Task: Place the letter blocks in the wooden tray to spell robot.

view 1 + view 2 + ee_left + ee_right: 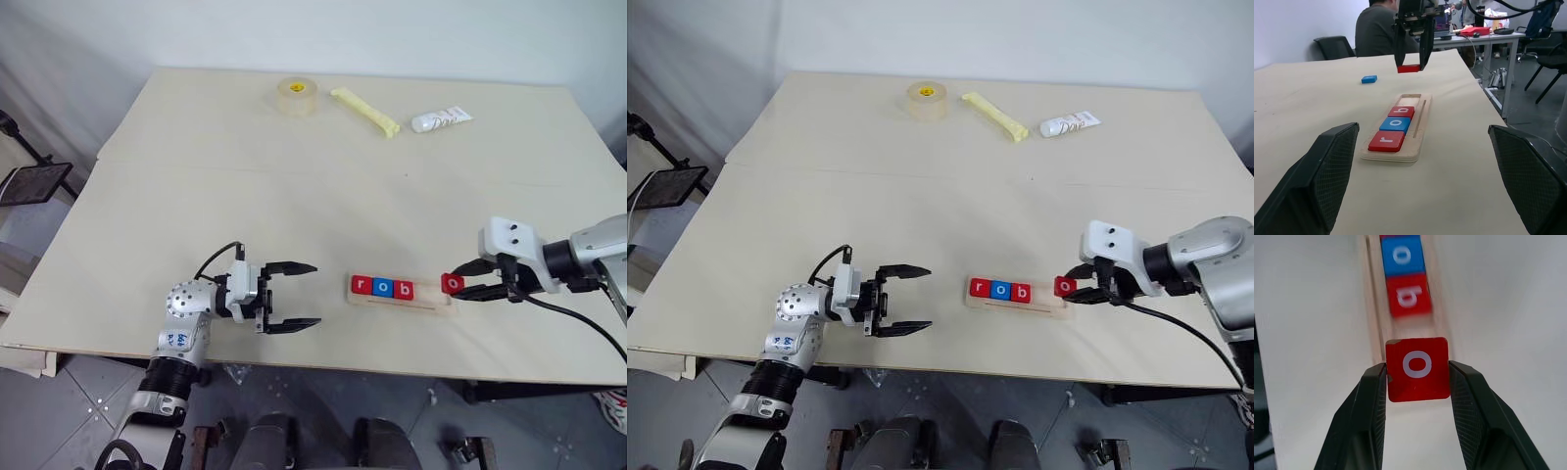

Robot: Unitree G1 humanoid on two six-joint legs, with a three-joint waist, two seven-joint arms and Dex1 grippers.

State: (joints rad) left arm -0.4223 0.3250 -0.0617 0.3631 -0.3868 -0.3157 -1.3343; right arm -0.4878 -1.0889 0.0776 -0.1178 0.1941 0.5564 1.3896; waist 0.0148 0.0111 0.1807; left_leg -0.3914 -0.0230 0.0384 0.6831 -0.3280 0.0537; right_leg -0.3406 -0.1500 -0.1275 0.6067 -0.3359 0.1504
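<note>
Left fingers point(292, 297) wide apart, empty; right fingers point(1371, 401) clamp red o block point(1418, 368) above wooden tray point(431, 305).

Left gripper point(1425, 181): fingers spread wide, nothing between them. Ahead on the table point(1312, 112) lies the wooden tray point(1420, 132), lengthwise away from the gripper. In its slot, nearest first: red r tile point(1387, 140), blue o tile point(1395, 123), red b tile point(1401, 111), each touching the next; far end of slot bare. Beyond that end, the right gripper point(1409, 61) clamps a red tile point(1408, 68), clear of the tray. A loose blue tile point(1369, 79) lies apart. Person point(1382, 29) seated past the far table edge.
</note>
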